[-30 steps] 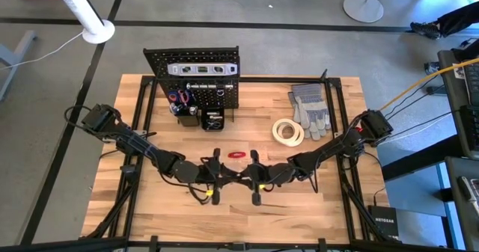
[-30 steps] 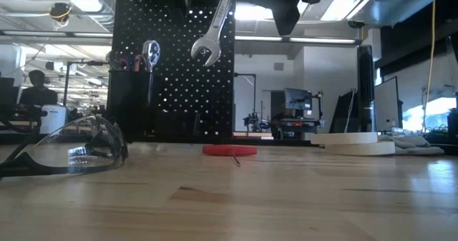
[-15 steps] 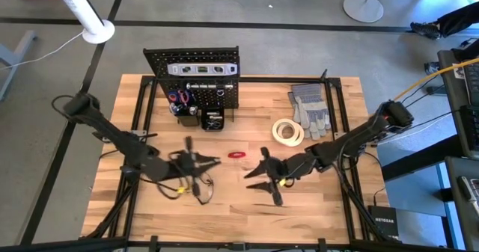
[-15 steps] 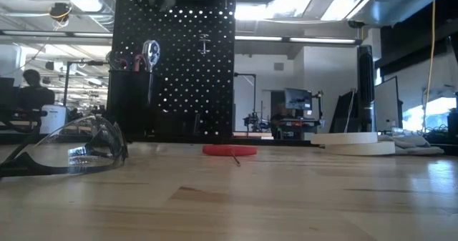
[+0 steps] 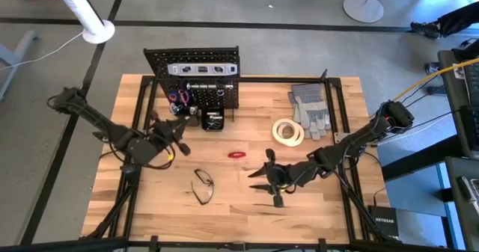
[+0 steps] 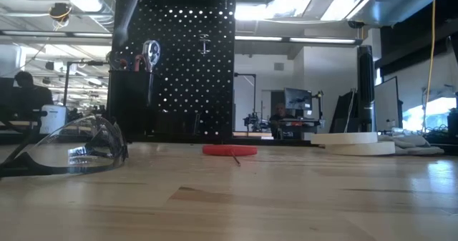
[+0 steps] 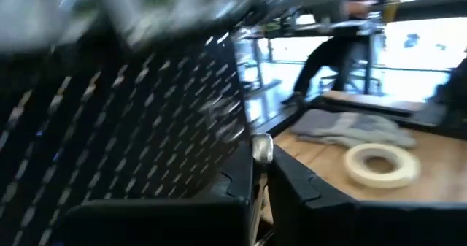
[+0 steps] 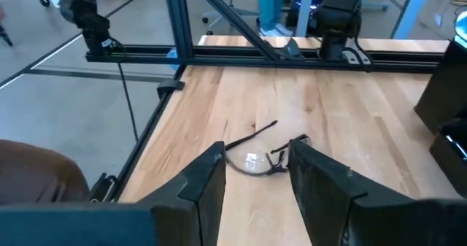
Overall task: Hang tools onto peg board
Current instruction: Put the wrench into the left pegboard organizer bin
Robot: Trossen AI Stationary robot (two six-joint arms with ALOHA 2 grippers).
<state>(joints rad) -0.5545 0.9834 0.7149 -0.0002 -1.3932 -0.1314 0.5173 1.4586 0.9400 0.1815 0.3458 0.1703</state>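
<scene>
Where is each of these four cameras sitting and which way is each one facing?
High view: above the table, looking straight down; both arms, the left claw by the peg board, the right claw open.
Low view: table height, looking level at the peg board; no arm shows.
Left wrist view: on the left arm, facing the peg board past its shut fingers.
Right wrist view: on the right arm, facing the safety glasses between its fingers.
Shared: high, low and right wrist views all show the safety glasses; high and left wrist share the tape roll.
</scene>
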